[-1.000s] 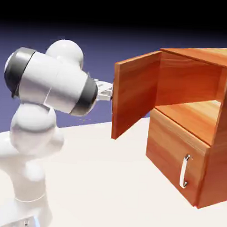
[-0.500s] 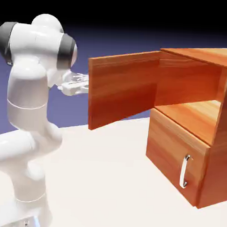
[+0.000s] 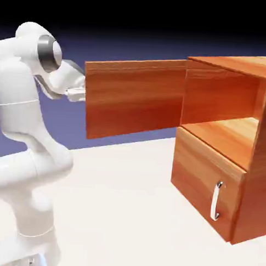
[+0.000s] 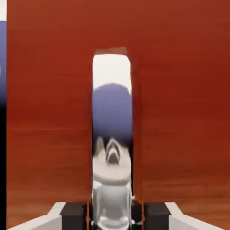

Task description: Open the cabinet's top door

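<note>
**Top door swung wide, handle between the fingers**

Seen in the exterior view: boxy reddish-brown wood-grain cabinet at the right, on the pale table, upper compartment exposed with a bare wooden shelf inside. Top door swung far out on its hinge, reaching leftward from the cabinet's front corner, grain running along its length. Below it, lower panel shut, with its vertical curved silver handle.

White arm rising from the lower left, bent at the elbow, wrist reaching rightward at the height of the door's free edge. Gripper pressed up against that edge, on the door's far face.

Through the hand view: wood filling nearly the whole picture, with the top door's handle as a mirror-bright vertical bar down the middle. Dark finger pads tight against either side of the bar's lower end, clamped on it.

Hidden in the exterior view: the door's handle and the fingertips, both behind the panel. Cut off: the cabinet's right side.
</note>
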### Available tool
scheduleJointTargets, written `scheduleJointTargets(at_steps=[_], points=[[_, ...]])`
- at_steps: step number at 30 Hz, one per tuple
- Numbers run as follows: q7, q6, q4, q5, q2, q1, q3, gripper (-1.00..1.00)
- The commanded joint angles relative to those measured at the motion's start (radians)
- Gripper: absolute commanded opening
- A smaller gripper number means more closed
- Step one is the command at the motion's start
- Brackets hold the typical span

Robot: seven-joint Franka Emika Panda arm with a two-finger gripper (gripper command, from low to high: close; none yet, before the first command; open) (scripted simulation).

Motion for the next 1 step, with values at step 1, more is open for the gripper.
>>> scheduleJointTargets(at_steps=[1], points=[[-0.004,-0.002,0.009,0.003,-0.008,-0.003,0.0,-1.0]])
